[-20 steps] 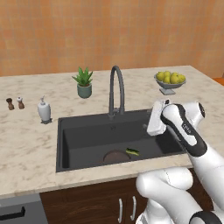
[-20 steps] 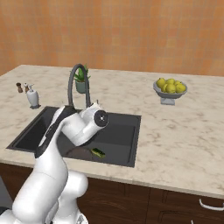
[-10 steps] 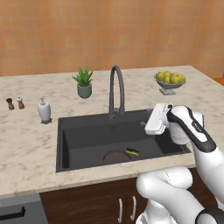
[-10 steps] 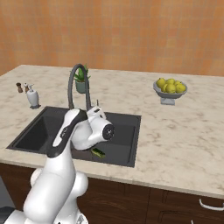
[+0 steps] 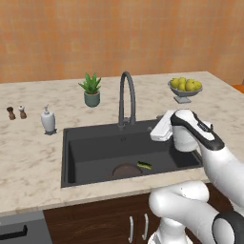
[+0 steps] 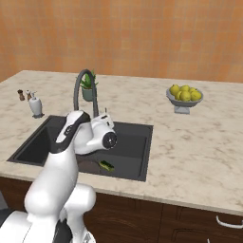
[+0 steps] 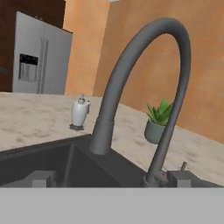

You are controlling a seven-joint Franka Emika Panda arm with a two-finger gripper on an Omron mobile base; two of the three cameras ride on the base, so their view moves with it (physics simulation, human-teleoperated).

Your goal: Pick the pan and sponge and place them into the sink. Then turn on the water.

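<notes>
No legible writing. Two-finger gripper [image 7: 109, 179] spread wide, empty, facing arched dark gooseneck faucet [image 7: 144, 83]; base views show small green sponge [image 5: 145, 165] in dark grey sink [image 5: 95, 143].

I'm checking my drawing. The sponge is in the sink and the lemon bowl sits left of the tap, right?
Not quite. The sponge is in the sink, but the lemon bowl sits right of the tap, not left. The left base view shows it.
</notes>
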